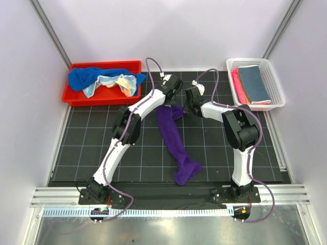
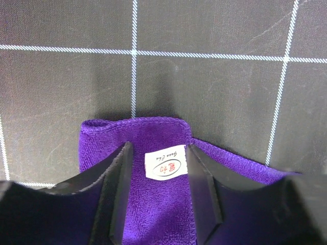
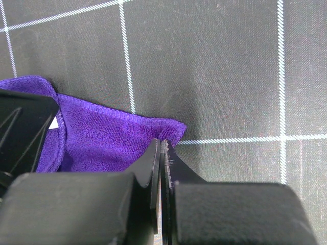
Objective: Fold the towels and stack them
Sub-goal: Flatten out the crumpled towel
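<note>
Containers first: red bin far left, rigid plastic, holds two loose, crumpled towels: a bright blue towel and a pale multicolour towel lying partly on it, both spilling toward the right wall. White mesh basket far right, perforated sides, holds a flat folded stack: slate blue towel on top, pink towel showing along the left side, thin yellow-orange towel edge between them

Purple towel is on the black grid mat between the arms: long narrow strip, far end between the two wrists, near end bunched and curled close to the bases. Fabric is fuzzy microfibre with a stitched hem, and the far edge is rolled over

Left gripper: jaws apart, straddling the far end of the purple towel, with a small white label in the gap. Cloth lies flat, nothing clamped

Right gripper: jaws pressed together on the towel's other far corner, hem pinched at the tips, with the corner poking out just past them
</note>
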Controlling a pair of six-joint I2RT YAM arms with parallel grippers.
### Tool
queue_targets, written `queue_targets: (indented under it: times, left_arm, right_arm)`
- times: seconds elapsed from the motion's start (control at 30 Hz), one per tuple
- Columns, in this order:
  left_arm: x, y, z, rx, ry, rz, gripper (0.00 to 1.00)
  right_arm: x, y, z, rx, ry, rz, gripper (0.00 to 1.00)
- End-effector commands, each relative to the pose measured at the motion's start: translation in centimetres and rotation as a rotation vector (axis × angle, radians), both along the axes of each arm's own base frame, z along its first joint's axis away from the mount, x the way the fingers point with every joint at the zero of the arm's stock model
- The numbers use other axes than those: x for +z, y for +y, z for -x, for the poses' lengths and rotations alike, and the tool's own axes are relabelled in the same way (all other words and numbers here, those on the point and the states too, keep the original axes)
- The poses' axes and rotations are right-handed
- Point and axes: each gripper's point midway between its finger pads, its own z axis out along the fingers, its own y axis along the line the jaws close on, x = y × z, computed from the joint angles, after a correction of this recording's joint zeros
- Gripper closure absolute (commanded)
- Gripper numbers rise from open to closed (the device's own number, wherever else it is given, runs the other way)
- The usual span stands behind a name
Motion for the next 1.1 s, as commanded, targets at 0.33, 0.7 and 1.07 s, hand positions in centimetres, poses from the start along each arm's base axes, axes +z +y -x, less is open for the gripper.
queue_targets:
  times: [0.33,0.7,1.07]
  left_arm:
    - [4.4,-1.6,-1.1,-0.015,-0.108,0.053,0.49]
    - [3.5,-2.0,-2.0,-0.006,-0.124,0.039,0.48]
    - [-0.3,-1.4,-1.5,-0.002,-0.064,-0.022,0.55]
  right_arm:
    - [1.4,-0.4,-0.3,-0.017,-0.039,-0.068,0.99]
    - [1.4,-0.3,-0.1,-0.013,-0.036,-0.078,0.99]
    - [1.2,-0.5,0.0,-0.017,-0.03,-0.077,0.99]
